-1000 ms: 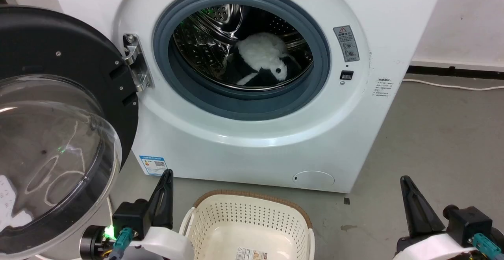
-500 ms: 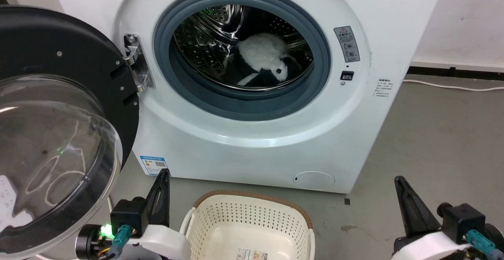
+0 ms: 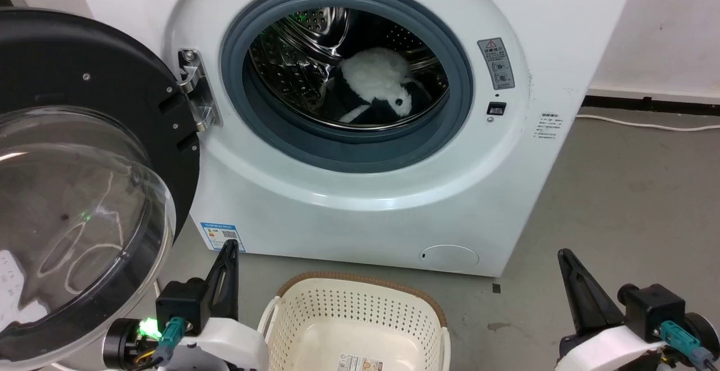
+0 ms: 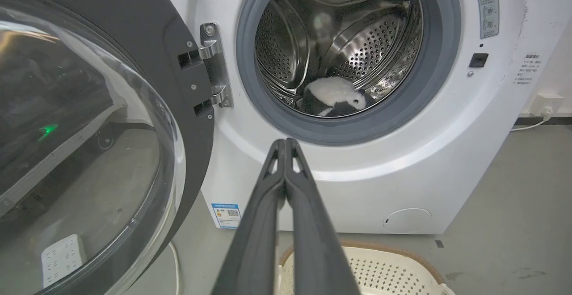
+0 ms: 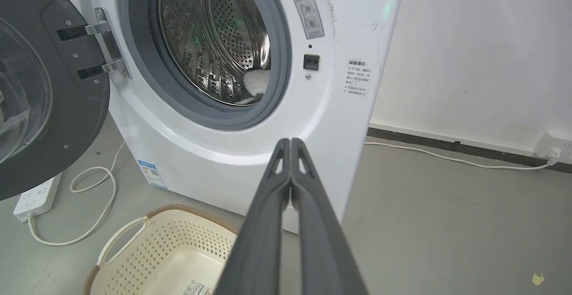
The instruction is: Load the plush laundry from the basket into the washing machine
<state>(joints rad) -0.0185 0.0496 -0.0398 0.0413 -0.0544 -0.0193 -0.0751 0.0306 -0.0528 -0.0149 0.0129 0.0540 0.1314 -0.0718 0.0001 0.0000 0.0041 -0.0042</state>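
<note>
In the head view the plush (image 3: 374,76) lies inside the drum of the washer (image 3: 349,202), upper centre of the frame, its white patch and small black eye turned outward. The door (image 3: 84,67) stands swung open at the left. The basket (image 3: 360,281) sits on the floor at bottom centre, just in front of the washer, with its label sticker (image 3: 360,362) visible on the bottom.

The left wrist view looks more squarely into the drum and shows the plush low on the steel wall. Through the door's clear dome, at lower left, a white power strip (image 4: 62,254) can be made out. The right wrist view looks in from the side, so the plush appears as a white sliver behind the grey ring. This view also shows a looped white cable (image 5: 96,205) on the floor at lower left and a wall socket (image 5: 554,147) at the right edge.

The left gripper (image 3: 229,245) rises at the lower left of the head view and the right gripper (image 3: 564,254) at the lower right. They flank the basket, with their fingers pointing up towards the washer. In each wrist view the two fingers are pressed together with nothing between them.
</note>
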